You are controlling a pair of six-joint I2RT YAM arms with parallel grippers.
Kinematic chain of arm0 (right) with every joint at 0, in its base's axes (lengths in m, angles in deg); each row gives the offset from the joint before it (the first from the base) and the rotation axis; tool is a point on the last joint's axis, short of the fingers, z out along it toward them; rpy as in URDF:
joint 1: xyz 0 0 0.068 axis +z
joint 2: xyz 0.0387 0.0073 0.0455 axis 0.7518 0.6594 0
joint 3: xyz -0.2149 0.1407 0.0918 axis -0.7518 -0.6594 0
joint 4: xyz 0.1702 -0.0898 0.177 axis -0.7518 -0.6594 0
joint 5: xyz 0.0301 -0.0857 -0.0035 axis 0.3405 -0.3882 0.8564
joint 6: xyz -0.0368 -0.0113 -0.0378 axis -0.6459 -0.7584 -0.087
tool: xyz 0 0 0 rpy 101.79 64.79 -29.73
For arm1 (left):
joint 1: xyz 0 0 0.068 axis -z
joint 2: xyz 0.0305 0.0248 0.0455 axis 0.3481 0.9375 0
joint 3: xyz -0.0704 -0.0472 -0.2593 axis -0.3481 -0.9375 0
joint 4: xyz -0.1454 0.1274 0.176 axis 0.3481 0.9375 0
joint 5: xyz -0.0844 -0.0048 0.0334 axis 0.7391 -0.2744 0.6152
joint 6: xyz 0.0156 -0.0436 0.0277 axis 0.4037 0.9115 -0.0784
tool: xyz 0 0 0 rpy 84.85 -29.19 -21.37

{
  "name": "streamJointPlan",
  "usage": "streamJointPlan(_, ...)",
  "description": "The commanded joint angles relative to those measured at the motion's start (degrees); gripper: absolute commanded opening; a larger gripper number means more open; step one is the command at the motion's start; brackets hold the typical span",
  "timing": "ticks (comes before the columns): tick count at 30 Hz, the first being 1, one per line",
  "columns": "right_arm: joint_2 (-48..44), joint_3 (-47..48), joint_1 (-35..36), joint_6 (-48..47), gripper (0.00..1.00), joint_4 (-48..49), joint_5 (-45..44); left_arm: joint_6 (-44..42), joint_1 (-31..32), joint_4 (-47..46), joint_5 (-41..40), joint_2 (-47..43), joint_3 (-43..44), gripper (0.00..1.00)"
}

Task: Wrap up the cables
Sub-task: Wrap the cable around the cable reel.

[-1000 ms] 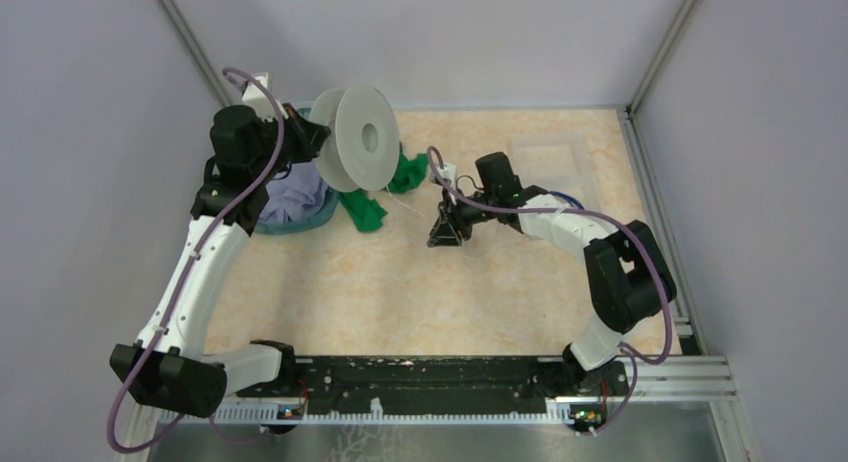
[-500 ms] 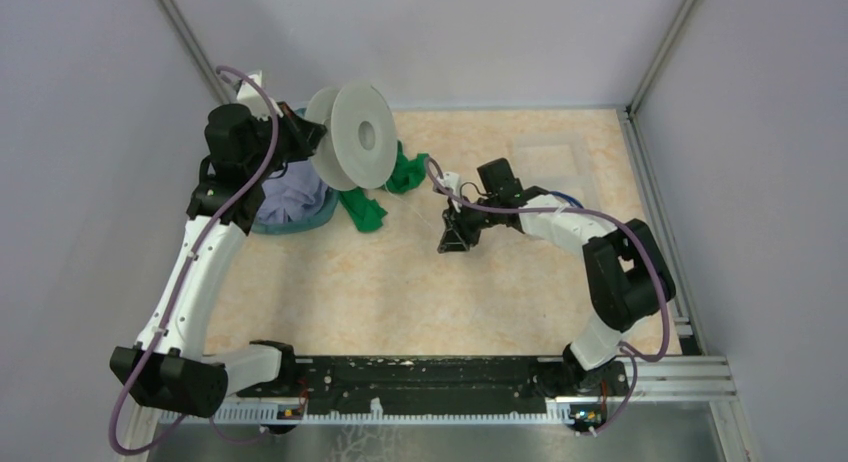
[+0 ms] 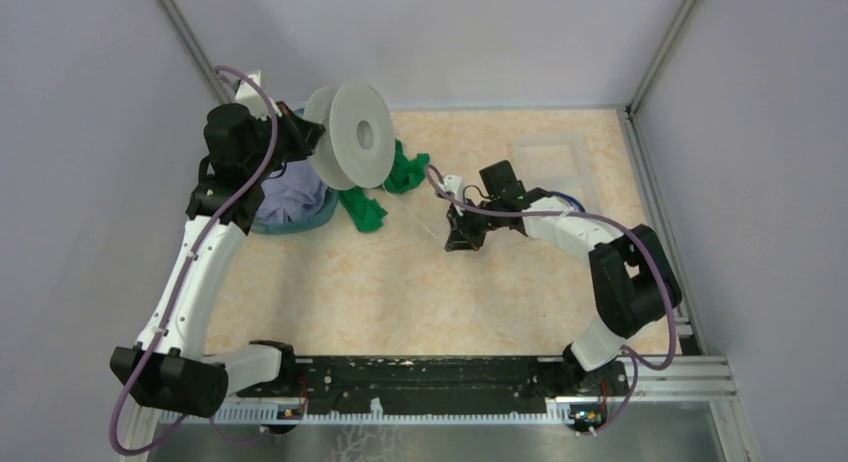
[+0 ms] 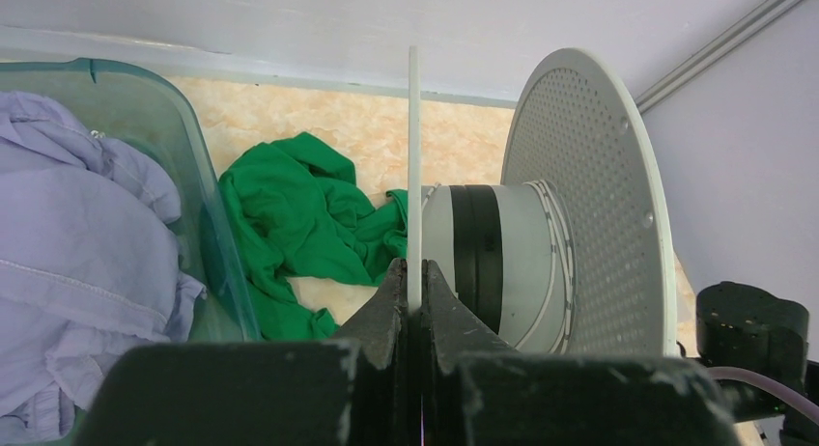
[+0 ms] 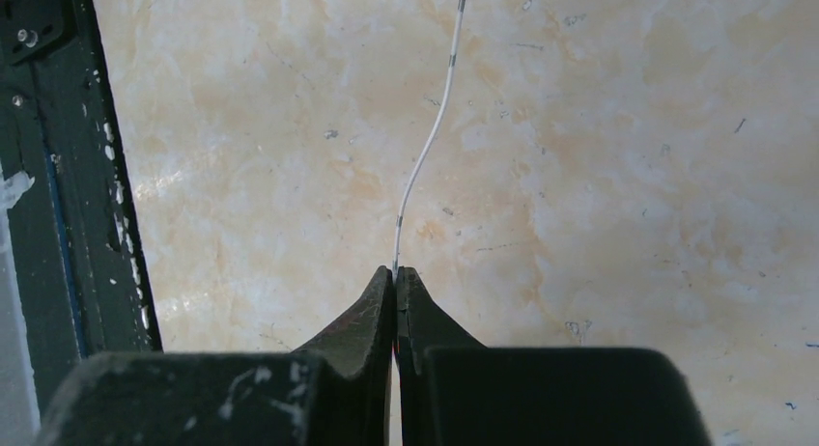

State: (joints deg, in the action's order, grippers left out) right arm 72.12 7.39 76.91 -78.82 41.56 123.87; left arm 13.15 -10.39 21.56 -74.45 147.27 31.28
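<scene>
Right pincer [image 5: 395,270] now snapped shut, thin white cable [image 5: 400,214] pinched at its tips, stretched away toward 12 o'clock.

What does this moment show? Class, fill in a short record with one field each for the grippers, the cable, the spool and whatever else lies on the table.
spool: pale grey, axis roughly level, far disc perforated
left gripper: shut on the thin rim of the spool's near disc
whitish cable: hair-thin, dark-banded, runs across the table
right gripper: shut on the whitish cable's near end
green cloth: crumpled beside the bin
bin: teal, holds a lilac cloth
</scene>
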Motion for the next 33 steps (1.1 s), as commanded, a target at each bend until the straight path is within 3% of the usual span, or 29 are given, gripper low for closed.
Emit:
streamJointPlan(1,-4.41,1.92,2.81,0.15,0.0,-0.59,-0.3,-0.67,-0.4,-5.14,-0.03,-1.27,1.94,0.0)
streamJointPlan(8,-4.47,9.5,13.69,-1.98,0.0,-8.42,-1.42,-1.38,-0.31,-7.61,-1.35,-0.06,-0.1,0.0)
streamJointPlan(15,-3.96,23.14,21.35,-2.64,0.0,-15.35,-2.24,-5.21,1.6,-8.37,-6.98,0.82,-1.33,0.0)
streamJointPlan(21,-4.21,33.01,21.81,3.03,0.0,-15.25,-0.97,-9.39,4.57,-8.97,-10.48,0.59,-2.95,0.0)
streamJointPlan(33,-4.52,43.46,17.96,10.85,0.0,-13.83,-14.59,-19.08,10.36,-9.47,-11.25,-1.64,-6.99,0.0)
